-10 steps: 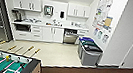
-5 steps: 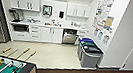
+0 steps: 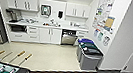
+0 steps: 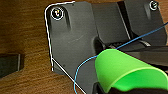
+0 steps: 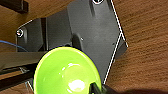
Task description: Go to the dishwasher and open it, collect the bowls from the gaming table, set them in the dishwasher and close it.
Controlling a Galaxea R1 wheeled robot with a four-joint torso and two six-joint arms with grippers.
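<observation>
Already each claw carries a bowl: the left claw point(image 4: 110, 86) pinches the rim of the bright green bowl point(image 4: 125, 72), which hangs tilted over the brown wood-grain floor point(image 4: 22, 30), and the right claw point(image 5: 96, 88) pinches the edge of the paler lime-green bowl point(image 5: 66, 72), whose glossy inside faces the wrist camera. From the head view the robot stands back from the kitchenette, on the dark wood floor near the corner of the table-football table point(image 3: 1, 68), whose rods reach out over the pale kitchen floor. The dishwasher point(image 3: 69, 37) sits under the white counter point(image 3: 46, 25), between the white cabinet doors point(image 3: 50, 35) and a narrow stack of drawers; whether its door is open cannot be told from here. Three grey bins point(image 3: 90, 55) with blue, green and black lids stand just to the right of the straight path to it, against the wall hung with posters point(image 3: 103, 14). Chief risks, as I judge them: both grips are on thin rims, so a jolt while driving could let a bowl twist or slip out; the blue cable point(image 4: 82, 72) that loops close by the bright green bowl could snag it; and a path cut too far right could clip the bins.
</observation>
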